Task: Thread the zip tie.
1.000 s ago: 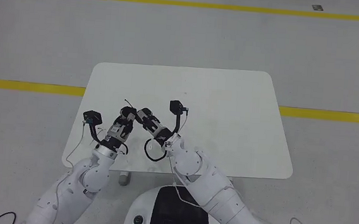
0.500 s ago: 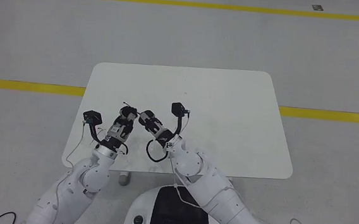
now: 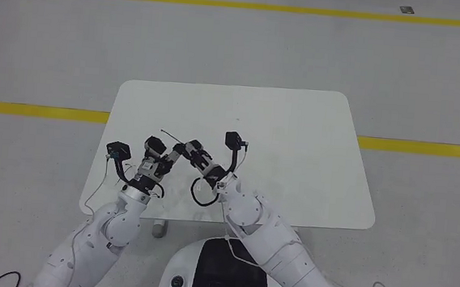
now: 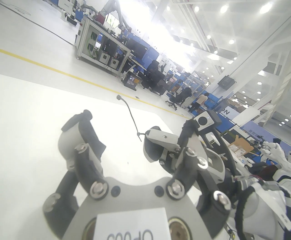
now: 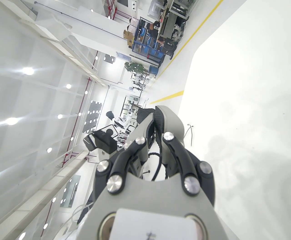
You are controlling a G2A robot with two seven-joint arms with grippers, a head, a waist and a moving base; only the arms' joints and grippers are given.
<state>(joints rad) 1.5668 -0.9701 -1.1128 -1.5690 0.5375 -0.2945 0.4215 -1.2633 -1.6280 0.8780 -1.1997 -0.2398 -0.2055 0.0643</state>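
The left pincer is wide open. A white sticker sits on its base, its letters cut off. The right pincer is pinched tight on the thin black zip tie, held up above the white worktop with round corners. Farther off are the pale floor, a yellow line, a metal rack and bright ceiling lights.

Thin grey zip tie, a slightly bowed strap, held above the bench by the right tool at one end, small head toward ten o'clock.
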